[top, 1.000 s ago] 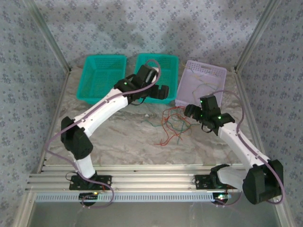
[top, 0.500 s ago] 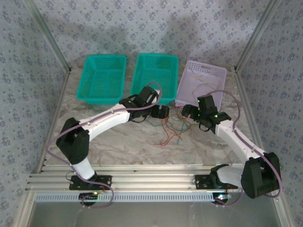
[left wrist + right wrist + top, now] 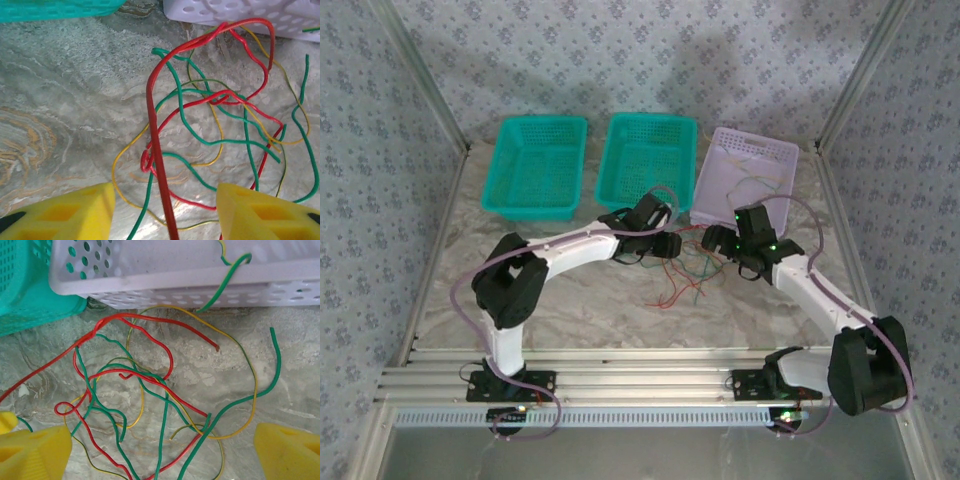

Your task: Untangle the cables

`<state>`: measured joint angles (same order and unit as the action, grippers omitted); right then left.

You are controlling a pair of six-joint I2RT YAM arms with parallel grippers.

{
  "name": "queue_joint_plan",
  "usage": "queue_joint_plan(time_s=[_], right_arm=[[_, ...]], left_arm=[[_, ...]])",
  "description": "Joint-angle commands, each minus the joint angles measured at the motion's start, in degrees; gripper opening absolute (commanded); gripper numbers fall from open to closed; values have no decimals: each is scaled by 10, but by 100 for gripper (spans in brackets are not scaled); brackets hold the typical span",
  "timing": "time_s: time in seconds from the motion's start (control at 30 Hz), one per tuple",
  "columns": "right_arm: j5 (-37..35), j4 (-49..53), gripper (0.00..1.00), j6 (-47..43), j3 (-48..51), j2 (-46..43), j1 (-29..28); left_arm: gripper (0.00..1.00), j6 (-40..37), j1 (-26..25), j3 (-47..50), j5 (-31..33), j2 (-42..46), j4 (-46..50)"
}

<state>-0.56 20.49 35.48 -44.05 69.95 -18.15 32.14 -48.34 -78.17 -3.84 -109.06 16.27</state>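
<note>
Marbled table (image 3: 570,290) with three baskets in a row: the far-left teal basket (image 3: 530,208), the middle teal basket (image 3: 652,119) and the lavender basket (image 3: 725,170). In the lavender basket we see a few yellow and green strands, one draped over its near rim. The cables (image 3: 685,270), red, green and yellow, lie tangled on the table just before that basket; we cannot count them. Two grippers flank the tangle: the left gripper (image 3: 670,245), fingers spread, with a red strand rising between them, and the right gripper (image 3: 713,240), likewise spread wide.
</note>
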Motion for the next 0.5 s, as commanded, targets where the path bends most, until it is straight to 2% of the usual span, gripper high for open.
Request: queue_joint_plan(time_s=[0.0,0.33,0.47], right_arm=[[6,-8,95,14,9,4,-4],[8,-14,95,16,13,15,-7],[11,-23,95,19,18,22,-10]], left_arm=[[47,4,-5,-29,-7,-14,-14],[3,-4,-5,-37,-4,-24,-6],[0,-10,-5,-21,7,-6,7]])
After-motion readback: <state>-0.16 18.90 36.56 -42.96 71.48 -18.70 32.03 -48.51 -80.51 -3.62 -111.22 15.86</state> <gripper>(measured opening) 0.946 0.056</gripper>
